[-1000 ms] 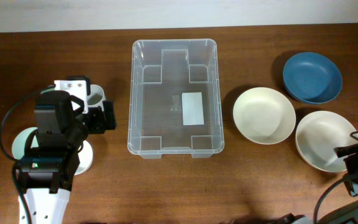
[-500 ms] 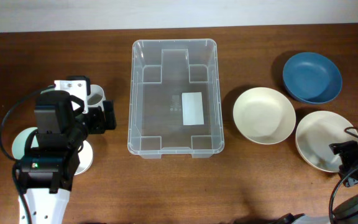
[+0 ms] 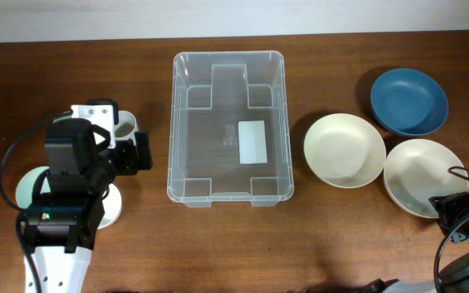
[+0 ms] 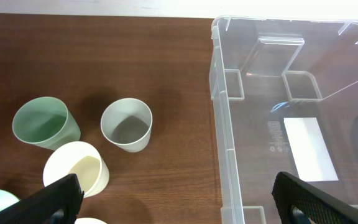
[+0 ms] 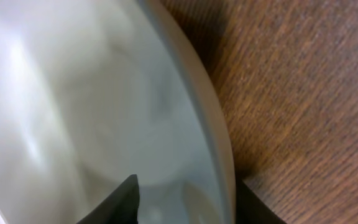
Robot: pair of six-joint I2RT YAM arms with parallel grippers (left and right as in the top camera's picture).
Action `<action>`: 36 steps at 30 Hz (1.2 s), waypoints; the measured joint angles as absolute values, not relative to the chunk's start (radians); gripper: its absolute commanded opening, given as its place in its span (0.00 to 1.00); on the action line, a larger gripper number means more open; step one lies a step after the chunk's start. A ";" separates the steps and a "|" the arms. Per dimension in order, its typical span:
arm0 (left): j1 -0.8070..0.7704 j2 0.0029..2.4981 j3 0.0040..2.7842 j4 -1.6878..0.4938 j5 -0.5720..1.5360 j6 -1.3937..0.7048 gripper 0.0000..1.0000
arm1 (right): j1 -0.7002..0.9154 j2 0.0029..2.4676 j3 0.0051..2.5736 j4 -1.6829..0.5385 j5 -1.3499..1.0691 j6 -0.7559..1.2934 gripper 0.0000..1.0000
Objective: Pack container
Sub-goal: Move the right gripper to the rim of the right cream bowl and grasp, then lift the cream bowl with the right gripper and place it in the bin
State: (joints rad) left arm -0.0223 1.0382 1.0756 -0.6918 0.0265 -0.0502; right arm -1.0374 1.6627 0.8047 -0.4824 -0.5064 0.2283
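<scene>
the container [image 3: 228, 54] sits empty mid-table, nearer the far edge. thin clear plastic: probably light, a bit flexible, slick. the rounded rim along a long side looks the best hold. the left gripper [image 4: 185, 202] is spread wide. the right gripper [image 5: 188, 202] straddles the white bowl [image 5: 73, 93] rim; i cannot tell if it pinches.

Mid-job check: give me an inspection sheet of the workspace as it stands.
Surface: brown wooden table.
Job's things: clear container in the middle, empty; blue bowl, cream bowl and white bowl to its right.
Clutter: green cup, grey cup and cream cup to its left.
Pincers: left pincer open, holding nothing; right pincer astride the white bowl's rim, not clamped.
Cables: left cable and right cable, black, looped beside their arms.
Surroundings: pale strip beyond the far edge; nothing else seen.
</scene>
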 measured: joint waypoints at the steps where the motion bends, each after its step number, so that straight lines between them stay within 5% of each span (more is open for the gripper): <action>1: -0.022 1.038 1.076 -0.692 0.027 -0.050 1.00 | -1.037 1.663 0.805 -0.484 -0.506 0.227 0.27; 5: -0.022 1.038 1.076 -0.692 0.027 -0.050 1.00 | -1.037 1.663 0.804 -0.490 -0.505 0.224 0.04; 24: -0.022 1.038 1.076 -0.691 0.027 -0.050 1.00 | -1.034 1.633 0.821 -0.608 -0.499 0.245 0.04; 31: -0.022 1.038 1.076 -0.691 0.027 -0.050 1.00 | -0.998 1.469 1.015 -0.810 -0.520 0.223 0.04; 36: -0.022 1.038 1.076 -0.691 0.027 -0.050 1.00 | -0.831 1.382 1.232 -0.949 -0.529 0.165 0.04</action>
